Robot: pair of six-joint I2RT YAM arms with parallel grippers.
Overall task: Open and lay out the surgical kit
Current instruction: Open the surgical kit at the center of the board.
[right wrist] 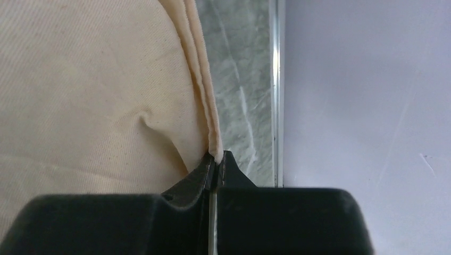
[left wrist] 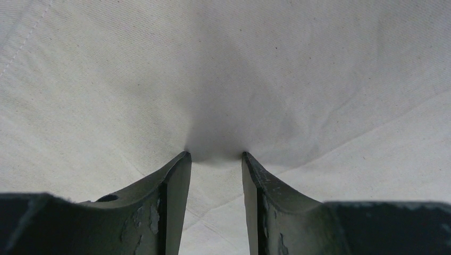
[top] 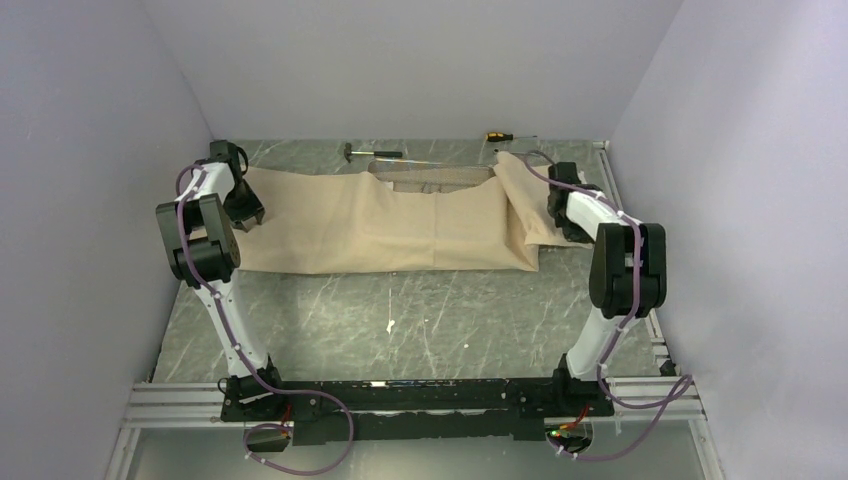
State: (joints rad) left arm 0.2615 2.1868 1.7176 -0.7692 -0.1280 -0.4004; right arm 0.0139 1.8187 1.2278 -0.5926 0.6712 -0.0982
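The surgical kit shows as its beige wrap cloth [top: 380, 230], spread in a wide band across the back of the table, with the mesh tray partly in view behind it at the back middle. Clamps, tweezers and gauze are hidden. My left gripper [top: 248, 214] is at the cloth's left end. In the left wrist view, the left gripper [left wrist: 214, 155] is open, both tips pressed into the cloth [left wrist: 213, 64], which dimples between them. My right gripper [right wrist: 219, 155] is shut on the doubled edge of the cloth [right wrist: 80, 79] at its right end, under the right wrist [top: 565, 210].
A small black-handled hammer [top: 372, 153] and a yellow-handled screwdriver [top: 497, 134] lie behind the cloth near the back wall. A metal rail [top: 622, 205] runs along the table's right edge, close to the right arm. Grey marble table [top: 420, 320] lies in front of the cloth.
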